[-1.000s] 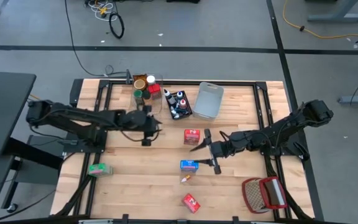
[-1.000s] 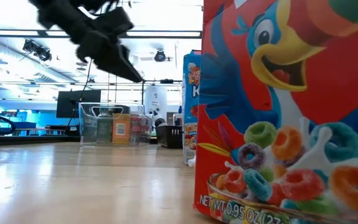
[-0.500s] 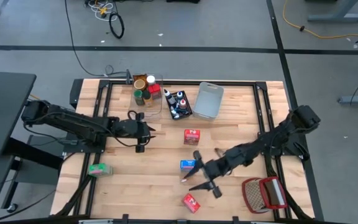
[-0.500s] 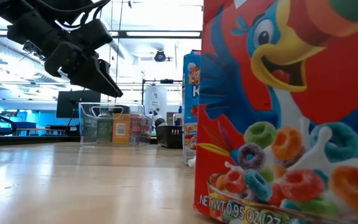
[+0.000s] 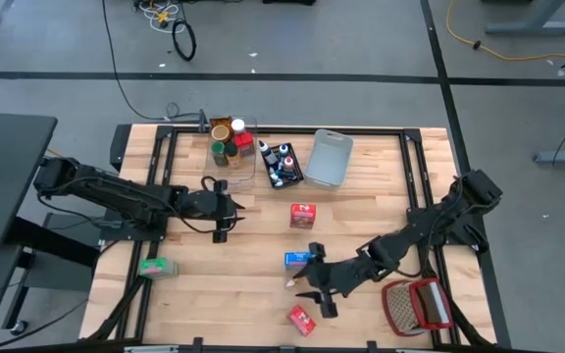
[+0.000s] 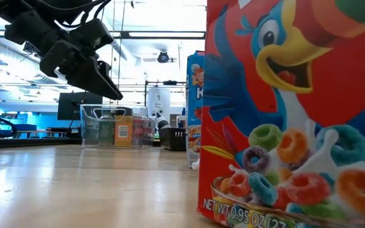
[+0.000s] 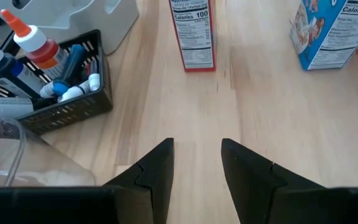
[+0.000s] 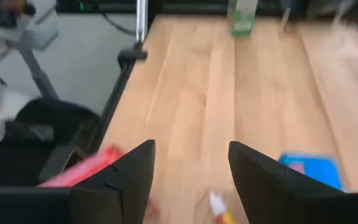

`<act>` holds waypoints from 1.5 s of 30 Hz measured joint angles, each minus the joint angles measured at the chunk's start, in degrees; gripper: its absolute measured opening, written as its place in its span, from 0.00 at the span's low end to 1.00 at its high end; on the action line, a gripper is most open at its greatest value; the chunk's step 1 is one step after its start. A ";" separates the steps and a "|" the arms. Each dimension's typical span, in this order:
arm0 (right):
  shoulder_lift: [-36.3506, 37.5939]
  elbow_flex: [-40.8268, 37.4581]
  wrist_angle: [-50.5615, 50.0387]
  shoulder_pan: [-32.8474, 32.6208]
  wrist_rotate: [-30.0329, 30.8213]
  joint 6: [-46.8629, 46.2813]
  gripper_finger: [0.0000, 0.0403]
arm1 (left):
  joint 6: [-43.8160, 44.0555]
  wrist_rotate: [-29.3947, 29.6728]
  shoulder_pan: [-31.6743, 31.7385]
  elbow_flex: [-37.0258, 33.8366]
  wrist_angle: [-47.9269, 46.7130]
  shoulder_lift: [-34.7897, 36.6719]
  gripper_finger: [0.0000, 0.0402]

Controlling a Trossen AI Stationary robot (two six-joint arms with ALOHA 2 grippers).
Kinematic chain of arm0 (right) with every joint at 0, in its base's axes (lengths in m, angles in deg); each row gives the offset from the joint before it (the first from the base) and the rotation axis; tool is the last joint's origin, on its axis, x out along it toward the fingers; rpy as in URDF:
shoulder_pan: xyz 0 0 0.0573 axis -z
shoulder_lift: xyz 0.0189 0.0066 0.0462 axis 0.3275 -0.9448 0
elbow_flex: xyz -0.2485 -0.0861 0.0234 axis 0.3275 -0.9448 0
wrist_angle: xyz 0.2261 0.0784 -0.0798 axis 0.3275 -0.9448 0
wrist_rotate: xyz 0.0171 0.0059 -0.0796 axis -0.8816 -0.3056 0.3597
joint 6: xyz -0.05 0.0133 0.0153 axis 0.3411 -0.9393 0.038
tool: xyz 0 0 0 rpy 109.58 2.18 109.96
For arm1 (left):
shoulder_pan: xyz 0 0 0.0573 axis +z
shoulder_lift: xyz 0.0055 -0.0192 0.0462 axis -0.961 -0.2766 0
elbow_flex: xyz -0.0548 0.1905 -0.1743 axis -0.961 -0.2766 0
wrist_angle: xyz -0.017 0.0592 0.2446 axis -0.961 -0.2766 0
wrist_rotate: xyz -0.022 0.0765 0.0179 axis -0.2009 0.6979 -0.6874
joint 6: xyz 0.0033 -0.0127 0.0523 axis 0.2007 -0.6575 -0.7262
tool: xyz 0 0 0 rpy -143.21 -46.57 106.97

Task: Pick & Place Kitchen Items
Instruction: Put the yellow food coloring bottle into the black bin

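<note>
Hovering spread, empty: right pincer (image 5: 314,286) between blue box (image 5: 298,260), red box (image 5: 301,320); risks toppling either. Left pincer (image 5: 231,209) spread, empty.

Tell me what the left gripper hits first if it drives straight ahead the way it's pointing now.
The left gripper, jaws open and empty, points across bare wood toward the red box standing mid-table. That box looks like the first contact. The black bin lies off to one side of the line, though depth is hard to judge.
</note>
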 joint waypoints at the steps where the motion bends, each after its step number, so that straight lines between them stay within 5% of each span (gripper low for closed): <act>1: -0.06 0.00 -1.21 -0.28 0.10 -0.89 0.53 | 0.00 0.00 0.02 0.00 -0.06 0.01 0.35; 14: -0.17 -3.44 -10.15 -2.04 5.90 -5.13 0.53 | -0.39 0.02 0.02 0.00 0.47 -0.02 0.35; 19: -0.19 -9.30 -4.93 -2.14 4.37 -12.54 0.53 | -0.42 0.02 0.02 0.00 0.28 -0.02 0.35; 30: -2.62 -24.33 19.43 -2.10 4.33 -9.09 0.53 | -2.03 0.26 0.02 0.00 0.40 -0.02 0.35; 37: -13.82 -20.59 28.88 -2.16 -0.07 -1.89 0.53 | -1.97 0.44 0.02 0.00 0.62 -0.02 0.35; 45: -19.07 -16.00 29.16 -2.19 8.08 3.63 0.53 | -1.61 -0.33 0.02 0.04 0.31 -0.02 0.35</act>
